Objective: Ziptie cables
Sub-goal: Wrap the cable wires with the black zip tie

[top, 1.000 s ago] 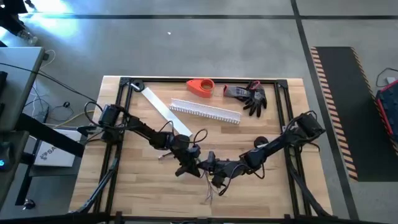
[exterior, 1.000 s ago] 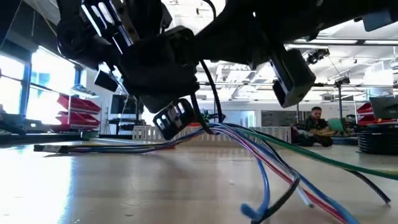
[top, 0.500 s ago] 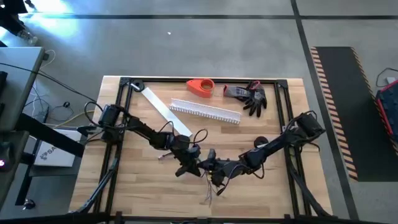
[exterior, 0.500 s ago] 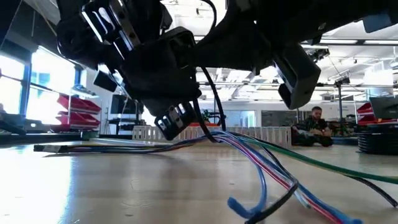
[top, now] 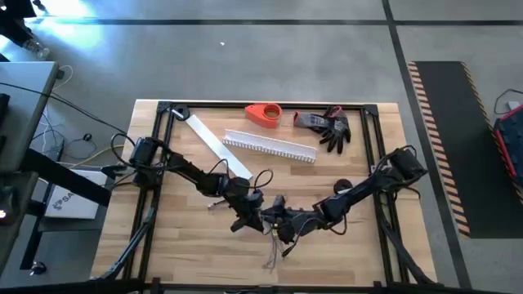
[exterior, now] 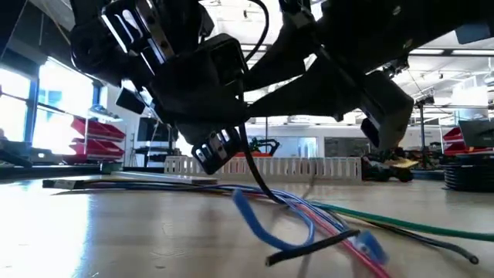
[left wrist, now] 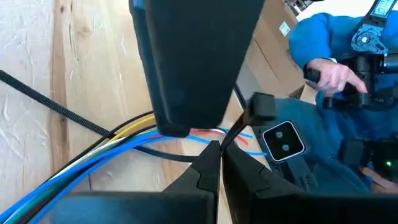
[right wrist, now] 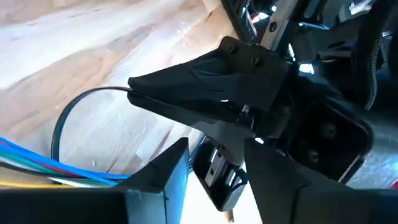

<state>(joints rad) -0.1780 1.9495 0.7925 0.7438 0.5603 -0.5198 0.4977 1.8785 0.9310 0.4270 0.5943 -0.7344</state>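
Both end effectors meet over the cables (exterior: 309, 220), which lie on the counter (top: 172, 245) on the near side of the white slotted channel (top: 270, 147). Your left end effector (left wrist: 219, 146) is pressed together on the black zip tie (left wrist: 50, 106); the right end effector (top: 282, 224) stands open. Draw the tie slowly and keep every wire inside the loop.
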